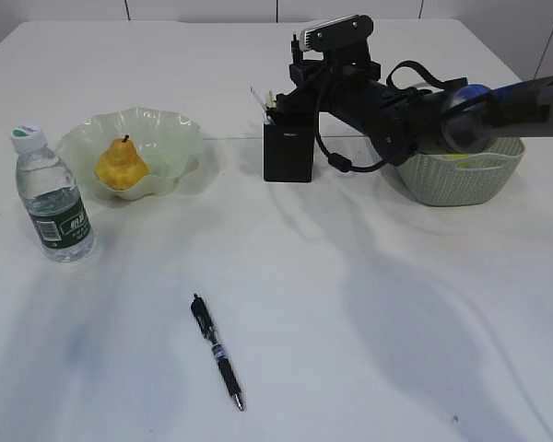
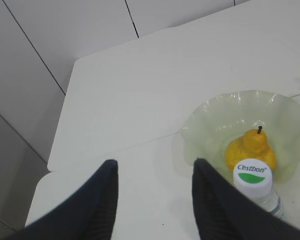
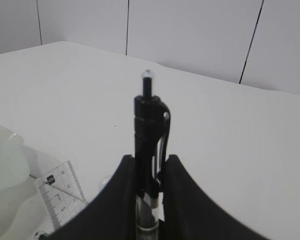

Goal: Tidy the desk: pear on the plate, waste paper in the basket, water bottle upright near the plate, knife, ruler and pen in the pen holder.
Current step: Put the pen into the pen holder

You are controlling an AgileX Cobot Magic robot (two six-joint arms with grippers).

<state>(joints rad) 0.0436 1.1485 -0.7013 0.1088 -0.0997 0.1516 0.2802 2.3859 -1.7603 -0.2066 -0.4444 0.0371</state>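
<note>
Right gripper (image 3: pixel 150 175) pinches a pen (image 3: pixel 150 130) upright, clicker end up, over the black pen holder (image 1: pixel 288 152), presumably to drop it in tip first. The clear ruler (image 3: pixel 65 192) already stands in there. A second pen (image 1: pixel 217 352) lies loose on the desk (image 1: pixel 369 331), well apart. Pear (image 1: pixel 122 166) sits on the plate (image 1: pixel 170 133), bottle (image 1: pixel 53 195) upright just beside it. Basket (image 1: pixel 461 175) is behind the right arm. Left gripper (image 2: pixel 155 200) is spread and empty, short of the bottle.
</note>
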